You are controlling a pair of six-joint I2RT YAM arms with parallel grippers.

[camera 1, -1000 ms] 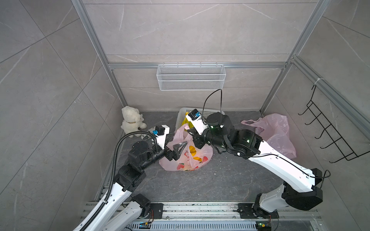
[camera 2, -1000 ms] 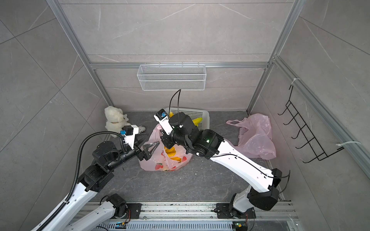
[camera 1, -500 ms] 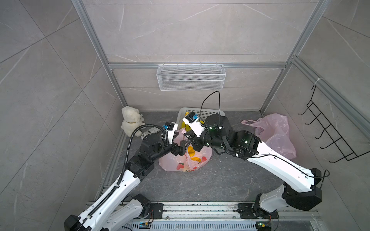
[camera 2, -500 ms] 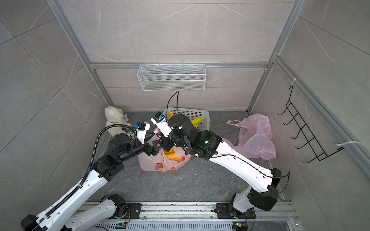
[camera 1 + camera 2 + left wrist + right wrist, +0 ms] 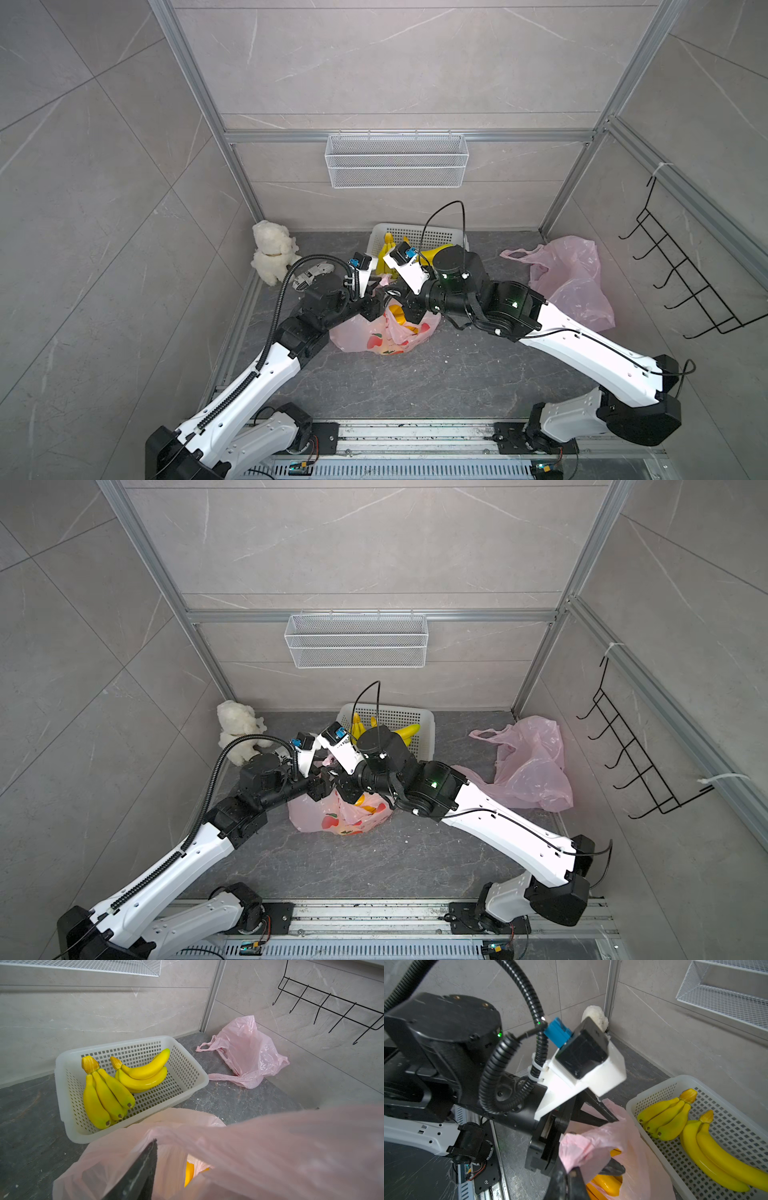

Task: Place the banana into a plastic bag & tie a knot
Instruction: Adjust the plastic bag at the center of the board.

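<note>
R hand (image 5: 572, 1176) pinches bunched rim of pink bag (image 5: 361, 336), L hand (image 5: 618, 1144) spread astride film, banana (image 5: 604, 1183) inside bag on table (image 5: 415, 382); risk: film slips/tears when L closes, so no knot.

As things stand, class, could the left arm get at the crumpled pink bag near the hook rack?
Probably not: the right arm lies across its way, and the left gripper is at the banana bag.
</note>
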